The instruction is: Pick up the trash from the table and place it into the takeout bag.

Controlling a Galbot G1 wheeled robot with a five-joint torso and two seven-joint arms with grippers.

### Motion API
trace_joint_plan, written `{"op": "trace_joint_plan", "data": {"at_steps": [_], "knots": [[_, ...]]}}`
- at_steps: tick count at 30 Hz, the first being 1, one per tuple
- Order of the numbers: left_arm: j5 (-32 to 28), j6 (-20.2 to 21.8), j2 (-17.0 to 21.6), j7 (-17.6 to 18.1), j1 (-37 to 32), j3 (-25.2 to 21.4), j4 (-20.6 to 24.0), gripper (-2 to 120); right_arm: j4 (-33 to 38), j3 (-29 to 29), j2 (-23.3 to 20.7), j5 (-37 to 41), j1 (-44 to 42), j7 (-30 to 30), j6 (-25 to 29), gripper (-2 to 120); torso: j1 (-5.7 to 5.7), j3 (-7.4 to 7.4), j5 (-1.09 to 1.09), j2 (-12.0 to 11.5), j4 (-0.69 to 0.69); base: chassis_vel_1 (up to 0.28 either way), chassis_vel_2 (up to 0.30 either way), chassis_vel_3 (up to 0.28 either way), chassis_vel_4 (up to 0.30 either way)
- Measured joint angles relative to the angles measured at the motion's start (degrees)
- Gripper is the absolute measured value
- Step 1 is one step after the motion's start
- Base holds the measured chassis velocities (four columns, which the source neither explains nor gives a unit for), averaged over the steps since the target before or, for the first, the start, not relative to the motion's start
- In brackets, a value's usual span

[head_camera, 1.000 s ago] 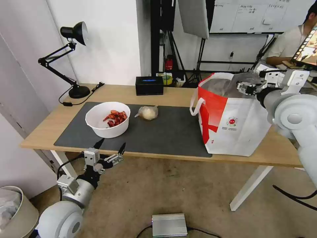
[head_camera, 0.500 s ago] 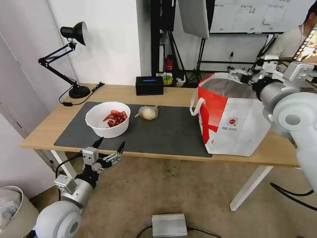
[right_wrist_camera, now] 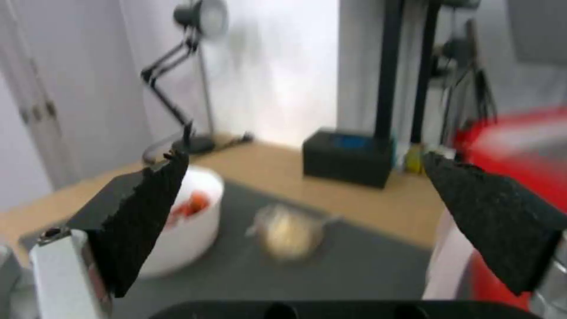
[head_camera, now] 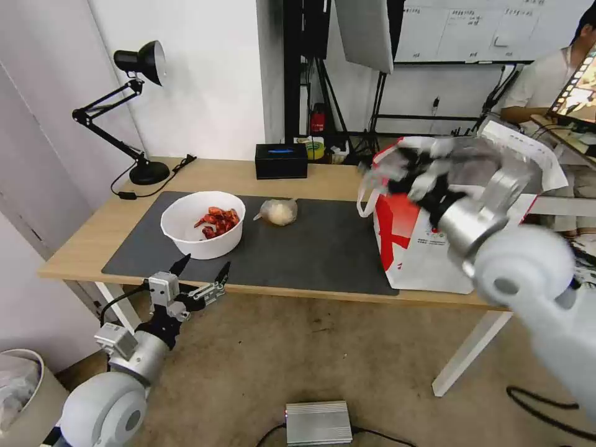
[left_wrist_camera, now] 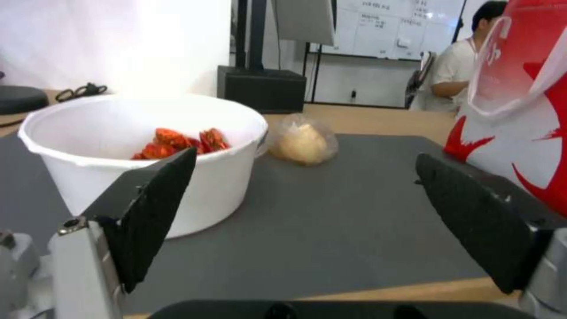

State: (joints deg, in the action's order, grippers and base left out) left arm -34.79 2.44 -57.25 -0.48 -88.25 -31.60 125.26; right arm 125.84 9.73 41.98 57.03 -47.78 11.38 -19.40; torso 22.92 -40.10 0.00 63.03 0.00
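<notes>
Left arm low at near left, forearm angled up and away from robot. Left gripper (head_camera: 200,274) below near table edge, black fingers (left_wrist_camera: 155,208) spread wide, nothing between them.

Right arm raised at right, white elbow joint near, forearm reaching far and left. Right gripper (head_camera: 397,169) held high, blurred; black fingers (right_wrist_camera: 141,221) spread wide, nothing between them.

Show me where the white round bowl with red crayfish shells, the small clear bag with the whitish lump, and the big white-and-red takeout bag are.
White round bowl with red crayfish shells (head_camera: 186,243): head view, front outer wall.
Small clear bag with whitish lump (head_camera: 279,212): head view, the lump's middle.
White-and-red takeout bag (head_camera: 395,231): head view, red front panel.
</notes>
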Motion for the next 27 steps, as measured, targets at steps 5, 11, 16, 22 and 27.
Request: {"op": "trace_joint_plan", "data": {"at_steps": [5,11,16,22,27], "knots": [[0.04,-0.03,-0.22,-0.21,-0.2,-0.17,0.0,100,-0.65,-2.05,0.45,-3.62,-3.09,-0.32,1.61,100,0.0,0.0,0.0,0.0,0.0,0.0,0.0,0.0,0.0],[0.43,-0.1,-0.37,-1.6,-1.51,-1.05,0.56,100,-1.28,-3.58,2.37,-5.11,-7.06,2.13,2.46,100,0.0,0.0,0.0,0.0,0.0,0.0,0.0,0.0,0.0],[0.43,-0.56,-0.47,-2.21,-1.81,-1.59,0.28,100,-2.05,-4.43,3.73,-7.63,-9.41,3.73,2.84,100,0.0,0.0,-0.01,0.0,0.0,0.0,0.0,0.0,0.0],[0.75,-0.79,-0.94,-2.31,-1.99,-1.6,0.03,100,-2.32,-5.1,4.96,-10.7,-10.93,5.48,2.98,100,0.0,0.0,0.0,0.0,0.0,0.0,0.0,0.0,0.0],[0.77,-0.88,-0.87,-2.44,-2.12,-1.92,0.08,100,-1.68,-5.14,5.53,-11.87,-12.92,6.7,2.99,100,0.0,0.0,-0.01,-0.01,0.0,0.0,0.0,0.0,0.0]]}}
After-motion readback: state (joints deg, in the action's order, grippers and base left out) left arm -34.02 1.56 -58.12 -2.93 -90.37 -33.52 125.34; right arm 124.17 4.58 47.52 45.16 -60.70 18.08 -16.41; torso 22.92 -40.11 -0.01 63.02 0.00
